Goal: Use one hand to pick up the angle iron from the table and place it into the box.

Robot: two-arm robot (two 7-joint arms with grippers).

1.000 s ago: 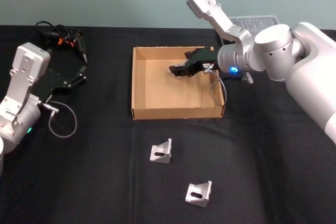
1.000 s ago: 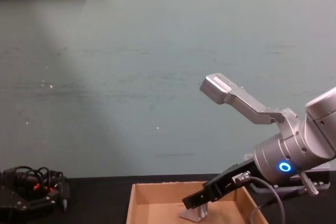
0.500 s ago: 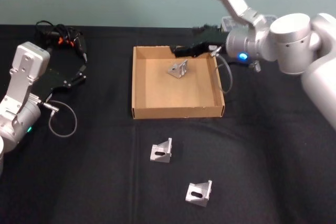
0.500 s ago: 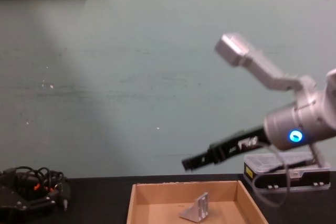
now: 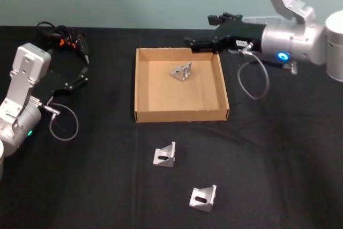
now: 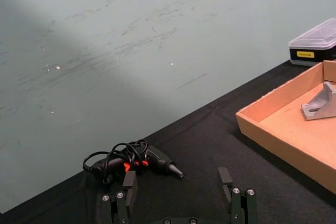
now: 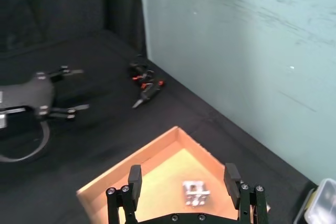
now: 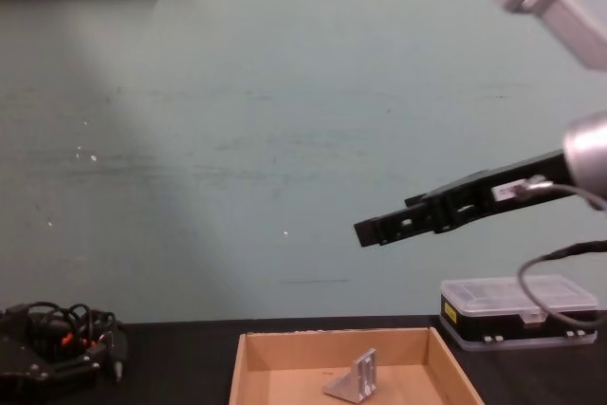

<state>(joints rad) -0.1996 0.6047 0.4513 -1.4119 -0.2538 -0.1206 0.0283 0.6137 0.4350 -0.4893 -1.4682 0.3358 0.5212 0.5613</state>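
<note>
One silver angle iron (image 5: pixel 182 71) (image 8: pixel 356 377) lies inside the tan box (image 5: pixel 182 115) (image 8: pixel 248 367), toward its far side, with nothing touching it. My right gripper (image 5: pixel 194 45) (image 8: pixel 365 231) hangs open and empty above the box's far right corner, well clear of the part. The right wrist view looks down between its spread fingers (image 7: pixel 135 179) at the angle iron (image 7: pixel 195 193) in the box (image 7: pixel 131 169). Two more angle irons (image 5: pixel 164 155) (image 5: pixel 202 197) rest on the black table (image 5: pixel 268 159) in front of the box. My left gripper (image 5: pixel 84 73) (image 6: pixel 177 182) is parked open at the left.
A black and orange tool with coiled cable (image 5: pixel 61 36) (image 6: pixel 131 161) lies at the back left. A clear-lidded plastic case (image 8: pixel 517 315) (image 6: pixel 315 45) stands behind the box at the right. A cable loop (image 5: pixel 64 124) hangs by the left arm.
My right gripper let go of the angle iron inside the box, then rose and drew back toward the right. The part stays in the box. The left arm has not moved.
</note>
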